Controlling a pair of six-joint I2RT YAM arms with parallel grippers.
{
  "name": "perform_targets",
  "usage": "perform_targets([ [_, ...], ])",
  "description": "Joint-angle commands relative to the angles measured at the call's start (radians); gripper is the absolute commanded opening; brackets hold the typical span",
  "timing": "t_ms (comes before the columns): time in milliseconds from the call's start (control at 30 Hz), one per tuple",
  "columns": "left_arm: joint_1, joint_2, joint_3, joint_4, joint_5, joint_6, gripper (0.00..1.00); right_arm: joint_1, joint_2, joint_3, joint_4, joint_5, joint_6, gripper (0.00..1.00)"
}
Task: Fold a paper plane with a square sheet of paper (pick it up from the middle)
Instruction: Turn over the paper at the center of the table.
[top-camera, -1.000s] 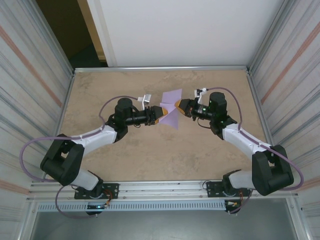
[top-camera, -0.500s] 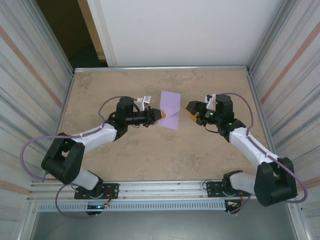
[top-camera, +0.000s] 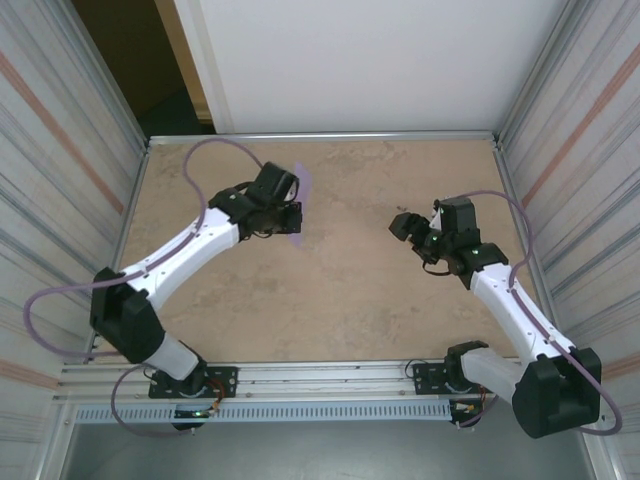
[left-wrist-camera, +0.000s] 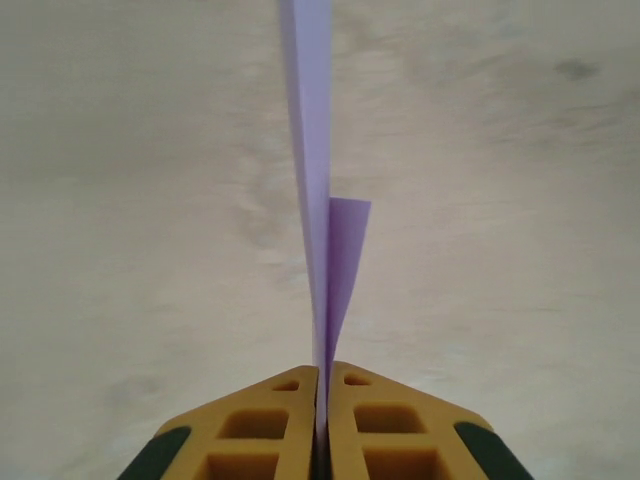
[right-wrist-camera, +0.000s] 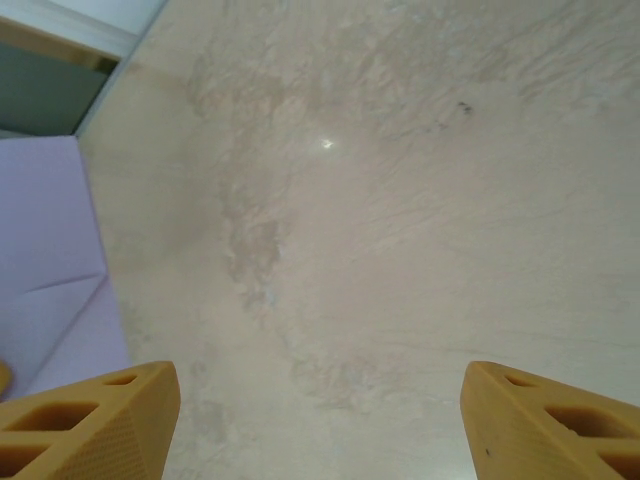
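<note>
- left tool (left-wrist-camera: 322, 392) pinched shut on the creased lavender paper (left-wrist-camera: 318, 250), paper held edge-on over the counter (top-camera: 340, 310)
- paper sits toward the far-left part of the counter
- right tool (right-wrist-camera: 320, 410) wide open, nothing in it, well apart from the paper

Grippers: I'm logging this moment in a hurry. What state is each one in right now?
Left gripper: shut on the purple paper.
Right gripper: open, holding nothing.
</note>
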Motion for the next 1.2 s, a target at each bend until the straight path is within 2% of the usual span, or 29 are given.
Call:
perform_targets([
  [0, -0.050, 0.132, 0.086, -0.323, -0.398, 0.068, 0.10, -0.002, -0.021, 0.022, -0.075, 0.087, -0.036, 0.73],
  [133, -0.104, 0.273, 0.182, -0.385, -0.494, 0.045, 0.10, -0.005, -0.024, 0.010, -0.091, 0.123, -0.019, 0.73],
  [300, -0.142, 0.408, 0.239, -0.354, -0.436, -0.001, 0.11, -0.012, -0.027, -0.010, -0.099, 0.142, 0.007, 0.73],
  [467, -0.160, 0.480, 0.263, -0.240, -0.190, -0.003, 0.20, -0.024, -0.035, -0.029, -0.105, 0.150, 0.025, 0.73],
  [600, -0.145, 0.479, 0.242, -0.117, 0.068, -0.005, 0.35, -0.027, -0.028, -0.032, -0.105, 0.145, 0.027, 0.73],
  [733, -0.087, 0.422, 0.162, 0.020, 0.315, -0.027, 0.51, -0.026, -0.010, -0.031, -0.088, 0.117, 0.026, 0.73],
  [867, 0.005, 0.317, 0.064, 0.116, 0.451, -0.091, 0.63, 0.005, 0.044, -0.025, -0.041, 0.053, 0.026, 0.71],
  [1033, 0.141, 0.171, -0.123, 0.269, 0.541, -0.178, 0.67, 0.206, 0.190, 0.044, 0.036, 0.077, 0.035, 0.65],
  [1167, 0.254, 0.079, -0.280, 0.374, 0.577, -0.255, 0.68, 0.367, 0.374, 0.143, 0.120, 0.057, 0.064, 0.54],
])
